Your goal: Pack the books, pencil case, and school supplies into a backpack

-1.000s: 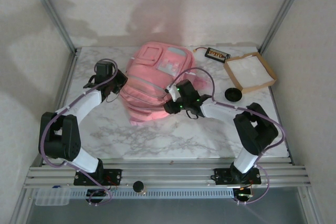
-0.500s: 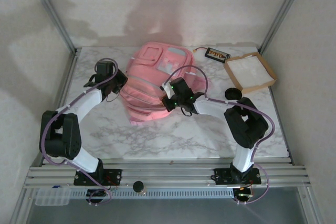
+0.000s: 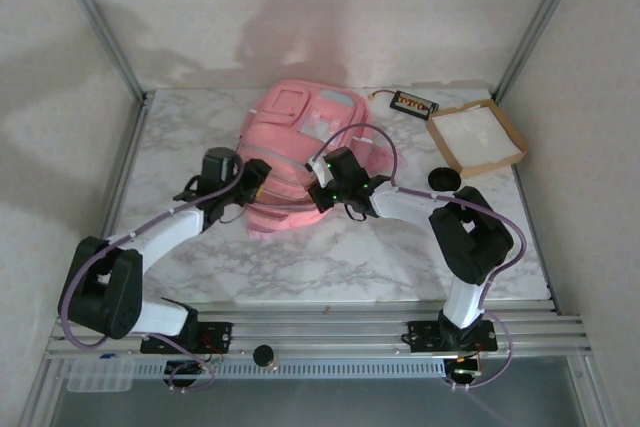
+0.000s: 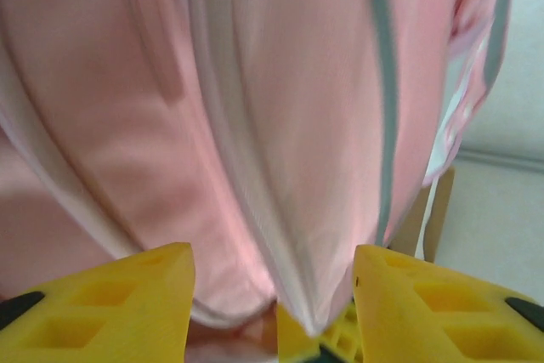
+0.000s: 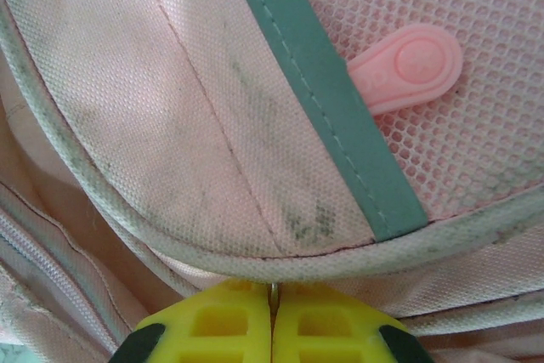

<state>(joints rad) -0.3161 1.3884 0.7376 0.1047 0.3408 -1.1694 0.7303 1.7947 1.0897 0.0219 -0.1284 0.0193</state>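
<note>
Backpack [image 3: 290,137] is lying front-up, long axis running near-left to far-right. Left end effector [image 4: 272,295] is gaping half-wide against its left side. Right end effector [image 5: 273,316] is pressing shut at its right seam.

The marbled white-and-grey tabletop [image 3: 200,247] carries a pink backpack [image 3: 298,132] lying flat toward the back middle. Right of the backpack, well apart, sits a brown tray [image 3: 443,145] with a white inside. Between backpack and tray, by the back edge, lies a small dark rectangular item [image 3: 413,104]. A black round object [image 3: 444,180] rests right of the backpack, just in front of the tray.
</note>
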